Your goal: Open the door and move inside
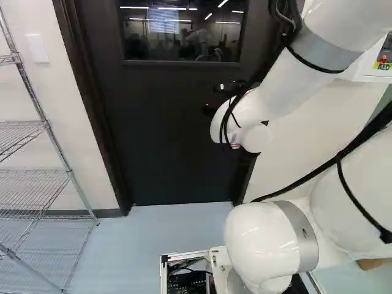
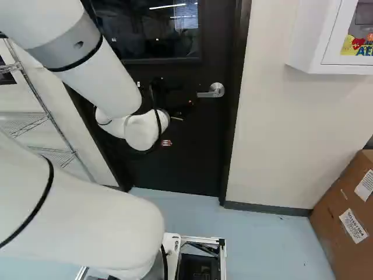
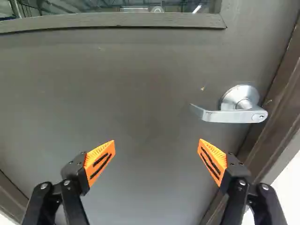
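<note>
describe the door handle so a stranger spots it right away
Find the dark door, then look below its window, near the edge toward the white wall box. The handle is a lever on a round plate, its bright silver unlike the dark frame beside it.

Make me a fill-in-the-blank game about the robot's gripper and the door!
The pads on the gripper are coloured ____.
In the right base view, the silver handle sits near the door's ____ edge.
The window is ____ up than the handle.
The gripper isn't shut; it is ____.

Missing words: orange; right; higher; open.
</note>
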Robot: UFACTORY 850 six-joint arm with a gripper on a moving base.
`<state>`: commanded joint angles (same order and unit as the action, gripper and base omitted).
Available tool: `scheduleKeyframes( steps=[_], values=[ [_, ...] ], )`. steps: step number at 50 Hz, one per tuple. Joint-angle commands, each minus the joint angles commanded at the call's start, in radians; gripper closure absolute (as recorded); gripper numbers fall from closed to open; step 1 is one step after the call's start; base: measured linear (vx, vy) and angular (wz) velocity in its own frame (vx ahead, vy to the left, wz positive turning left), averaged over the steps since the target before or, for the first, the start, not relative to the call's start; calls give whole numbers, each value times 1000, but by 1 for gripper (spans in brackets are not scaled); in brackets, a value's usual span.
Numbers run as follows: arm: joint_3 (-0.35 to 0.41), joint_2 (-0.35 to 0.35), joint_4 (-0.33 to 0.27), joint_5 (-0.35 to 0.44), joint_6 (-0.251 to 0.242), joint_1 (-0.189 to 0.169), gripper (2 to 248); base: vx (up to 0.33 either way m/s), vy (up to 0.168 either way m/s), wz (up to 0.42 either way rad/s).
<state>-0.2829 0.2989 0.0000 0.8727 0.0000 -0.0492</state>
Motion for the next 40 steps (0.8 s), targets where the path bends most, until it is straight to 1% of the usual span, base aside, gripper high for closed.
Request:
scheduleKeyframes(
  steps=[16, 40],
  values=[
    [-38, -2, 0, 0, 0, -18, 3, 0, 0, 0],
    [-93, -2, 0, 0, 0, -62, 3, 0, 0, 0]
  ],
)
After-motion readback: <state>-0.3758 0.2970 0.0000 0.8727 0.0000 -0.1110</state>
